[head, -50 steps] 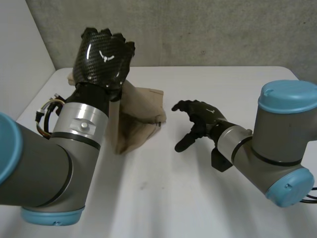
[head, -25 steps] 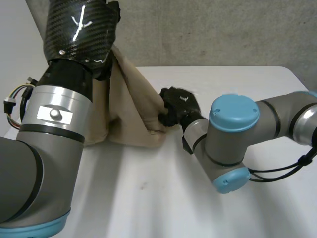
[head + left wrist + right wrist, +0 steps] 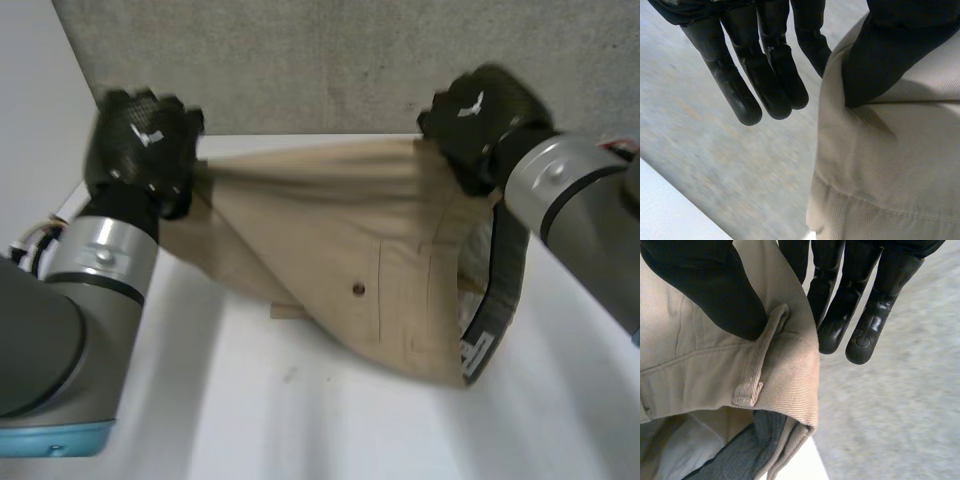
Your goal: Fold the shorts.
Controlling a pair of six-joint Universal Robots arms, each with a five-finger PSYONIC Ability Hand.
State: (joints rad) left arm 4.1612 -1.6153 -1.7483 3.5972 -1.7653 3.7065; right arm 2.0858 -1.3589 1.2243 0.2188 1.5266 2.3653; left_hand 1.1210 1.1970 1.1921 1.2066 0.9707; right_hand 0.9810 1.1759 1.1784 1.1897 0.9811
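Beige shorts (image 3: 340, 230) are in the air over the white counter (image 3: 250, 420), stretched wide between both hands and in front of the grey wall (image 3: 320, 60).

Left hand (image 3: 140, 148), upper left of the frame, is clamped on one end of the top edge. From its wrist camera, the thumb (image 3: 890, 50) presses the cloth from one side. The fingers (image 3: 765, 75) run straight down the other side, so the fabric is pinched between them.

Right hand (image 3: 478, 120), upper right of the frame, grips the other end at the waistband. From its wrist camera, the thumb (image 3: 705, 290) bears down on the waistband just above a belt loop (image 3: 747, 395), with the fingers (image 3: 850, 300) behind the cloth. That is a pinch too.

The top edge is taut and roughly level. The rest sags in a triangle towards lower right of centre. Can't tell if the low tip touches the counter.

A small dark button (image 3: 358, 290) shows mid-fabric. The grey inner waistband lining (image 3: 492, 300), with a label, hangs under the right hand.
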